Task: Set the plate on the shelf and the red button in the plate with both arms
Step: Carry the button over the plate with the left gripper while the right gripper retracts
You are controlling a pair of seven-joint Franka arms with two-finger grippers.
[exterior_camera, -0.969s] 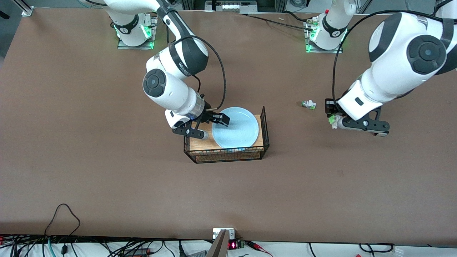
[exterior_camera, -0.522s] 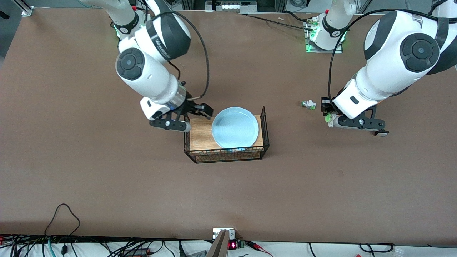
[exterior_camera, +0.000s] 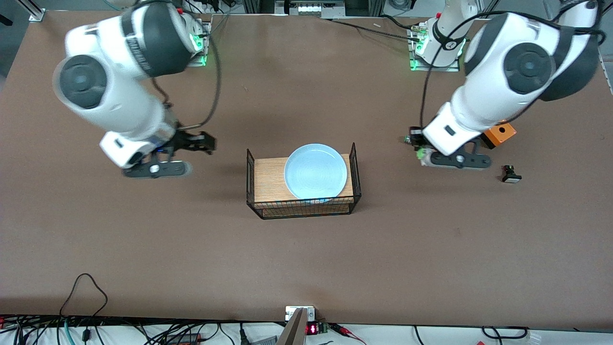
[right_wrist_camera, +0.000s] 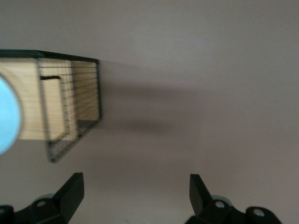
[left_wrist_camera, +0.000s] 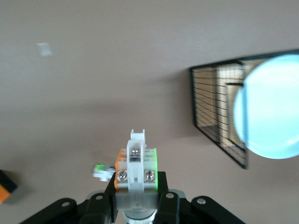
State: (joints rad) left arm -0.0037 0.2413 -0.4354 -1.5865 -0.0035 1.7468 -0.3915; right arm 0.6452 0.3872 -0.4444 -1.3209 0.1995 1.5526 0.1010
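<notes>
The pale blue plate [exterior_camera: 316,171] lies in the wire basket [exterior_camera: 357,168], at the end toward the left arm; it also shows in the left wrist view [left_wrist_camera: 271,112]. My right gripper [exterior_camera: 196,155] is open and empty over bare table, toward the right arm's end from the basket; its jaws stand wide apart in the right wrist view [right_wrist_camera: 135,186]. My left gripper [exterior_camera: 421,154] is shut on the red button [left_wrist_camera: 136,163], a white-bodied switch with green and orange sides. Its cap is hidden in the fingers. It hangs above the table toward the left arm's end from the basket.
A similar white part with a green cap [left_wrist_camera: 103,171] lies on the table by my left gripper. An orange box [exterior_camera: 498,133] and a black button with a white face [exterior_camera: 510,174] sit nearer the left arm's end. The basket's wooden floor [exterior_camera: 268,179] beside the plate is bare.
My right gripper has drawn away from the plate and basket toward the right arm's end. My left gripper has moved a little toward the basket with the switch, uncovering the orange box and black button.
</notes>
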